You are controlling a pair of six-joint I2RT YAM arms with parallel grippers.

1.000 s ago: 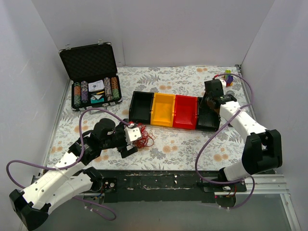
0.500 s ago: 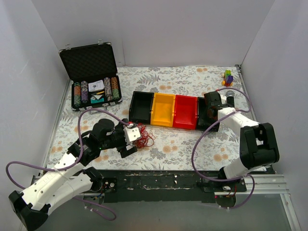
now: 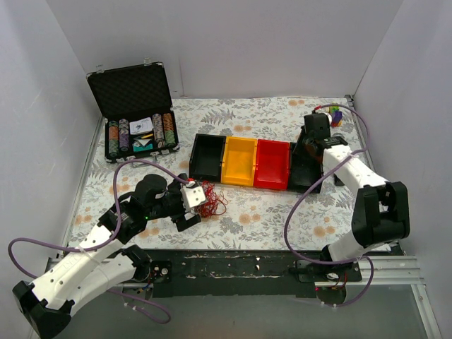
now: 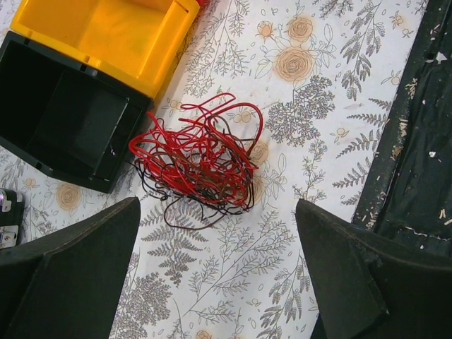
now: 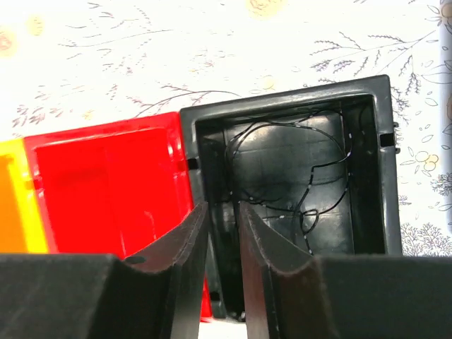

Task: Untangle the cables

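The cables (image 4: 198, 159) lie as a tangled bunch of thin wires, mostly red with some dark ones, on the flowered cloth; they also show in the top view as the cables (image 3: 210, 200). My left gripper (image 4: 217, 212) hovers just short of the bunch, wide open and empty; in the top view the left gripper (image 3: 191, 205) sits right beside it. One thin dark cable (image 5: 308, 212) lies loose in the right black bin (image 5: 282, 99). My right gripper (image 5: 222, 206) hangs above that bin's left wall, jaws a narrow gap apart with nothing between them. From above, the right gripper (image 3: 308, 145) is over the bin (image 3: 305, 187).
A row of bins stands mid-table: a black bin (image 3: 206, 159), a yellow bin (image 3: 239, 161), a red bin (image 3: 272, 164) and another black bin. An open case of poker chips (image 3: 134, 134) sits at the back left. A small coloured toy (image 3: 335, 113) is at the back right. White walls enclose the table.
My right gripper dipped toward the black bin, then rose and drew back, and its jaws parted from shut. The left arm and the red bunch have not moved.
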